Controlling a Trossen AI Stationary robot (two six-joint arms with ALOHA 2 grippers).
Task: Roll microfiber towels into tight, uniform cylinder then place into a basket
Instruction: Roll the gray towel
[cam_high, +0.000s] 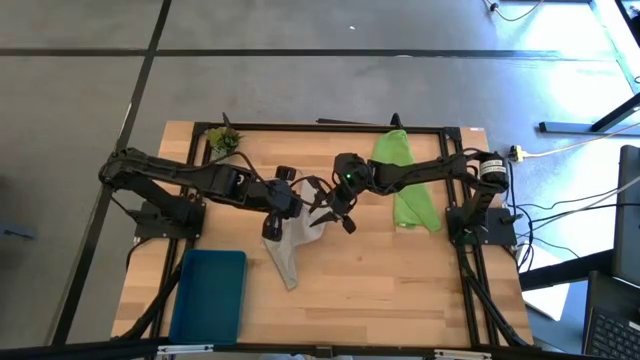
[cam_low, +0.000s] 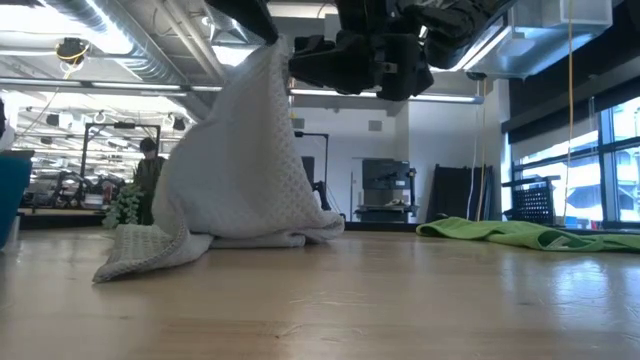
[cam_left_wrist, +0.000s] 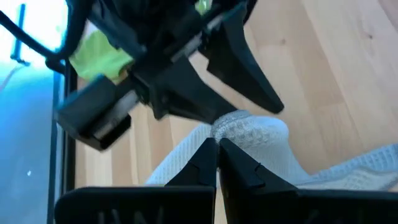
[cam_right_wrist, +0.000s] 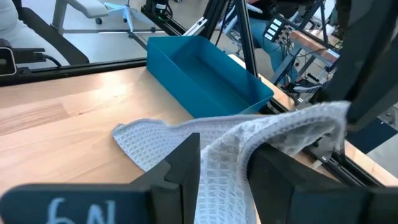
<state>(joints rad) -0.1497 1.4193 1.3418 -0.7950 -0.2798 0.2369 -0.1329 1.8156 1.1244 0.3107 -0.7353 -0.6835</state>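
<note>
Grey towel, no legible writing

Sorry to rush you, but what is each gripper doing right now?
Left gripper: shut on the grey towel, lifting it.
Right gripper: fingers part open at the same towel, not yet holding it.

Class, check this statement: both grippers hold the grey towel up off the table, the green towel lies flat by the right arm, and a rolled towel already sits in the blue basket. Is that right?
Not quite: the blue basket holds nothing, as the right wrist view shows. Also, only the left gripper holds the grey towel up, and the green towel lies flat by the right arm.
</note>
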